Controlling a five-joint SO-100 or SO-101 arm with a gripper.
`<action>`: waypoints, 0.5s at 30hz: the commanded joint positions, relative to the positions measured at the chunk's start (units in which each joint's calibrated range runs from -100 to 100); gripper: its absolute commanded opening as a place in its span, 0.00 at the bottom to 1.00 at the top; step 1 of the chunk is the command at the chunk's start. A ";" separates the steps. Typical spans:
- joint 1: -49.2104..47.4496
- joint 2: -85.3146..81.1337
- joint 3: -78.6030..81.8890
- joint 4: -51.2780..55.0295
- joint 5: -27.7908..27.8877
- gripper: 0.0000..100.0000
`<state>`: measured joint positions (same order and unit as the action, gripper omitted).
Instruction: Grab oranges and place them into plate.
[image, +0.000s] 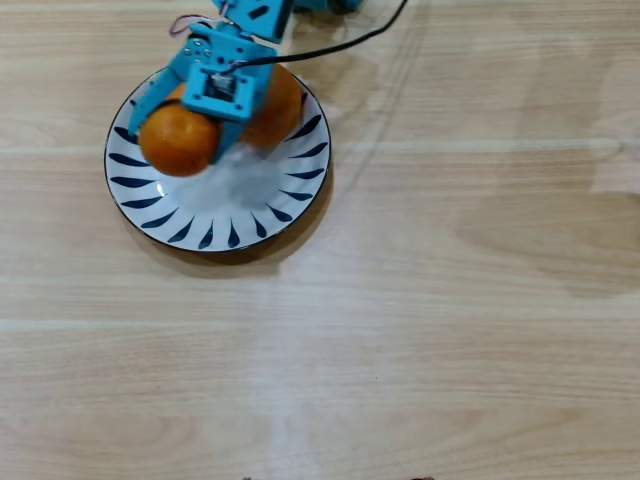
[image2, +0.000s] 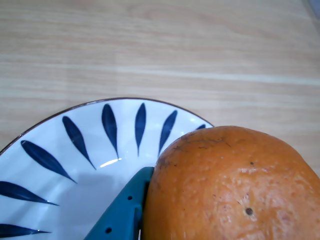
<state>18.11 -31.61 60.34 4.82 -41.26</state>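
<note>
The white plate with dark blue petal strokes (image: 232, 212) lies at the upper left of the overhead view, and its rim also shows in the wrist view (image2: 75, 145). My blue gripper (image: 183, 148) is over the plate, shut on an orange (image: 172, 145) held just above the plate's left part. In the wrist view this orange (image2: 230, 185) fills the lower right, with one teal finger (image2: 120, 215) pressed against its left side. A second orange (image: 280, 108) rests on the back right of the plate, partly hidden by the gripper body. A third orange shows partly behind the held one.
The light wooden table (image: 450, 300) stretches to the right of the plate and in front of it. A black cable (image: 340, 45) runs from the arm toward the top edge.
</note>
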 joint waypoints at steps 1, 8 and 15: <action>0.68 -2.79 -0.99 -1.17 0.28 0.32; -0.93 -2.79 -0.99 -1.17 0.28 0.32; -2.71 -2.88 1.28 -1.00 -0.19 0.46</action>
<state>16.00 -31.78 62.02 4.74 -41.00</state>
